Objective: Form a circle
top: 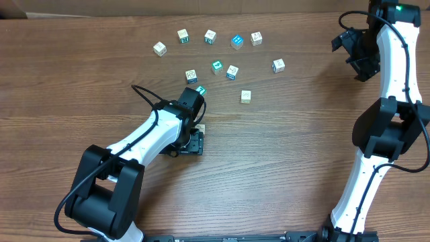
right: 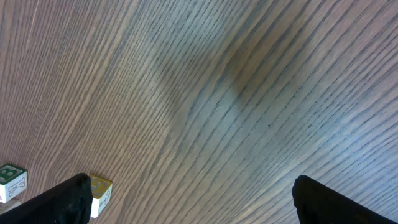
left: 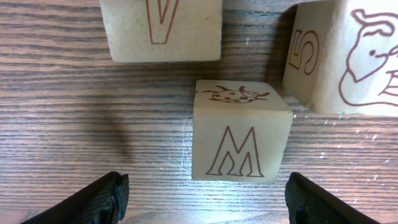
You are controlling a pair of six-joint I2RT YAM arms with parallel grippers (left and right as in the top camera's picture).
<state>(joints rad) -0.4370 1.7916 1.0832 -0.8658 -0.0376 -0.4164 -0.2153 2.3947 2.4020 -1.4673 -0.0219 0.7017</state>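
Seemingly we are partway through closing the circle (left: 239, 99), which sits on the table (left: 62, 93) beneath our left pincer (left: 208, 202). That pincer is released, with the M cube (left: 241, 149) just ahead between its fingers, untouched. Our right pincer (right: 199, 202) hangs spread and empty, well apart; next, we judge, calls for gripping that cube squarely and snugging it against its neighbours.

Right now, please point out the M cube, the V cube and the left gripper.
M cube (left: 239, 152): left wrist view, on its front face, on the letter M.
V cube (left: 160, 28): left wrist view, on its front face, at the V.
left gripper (left: 208, 198): left wrist view, midway between its open fingertips.
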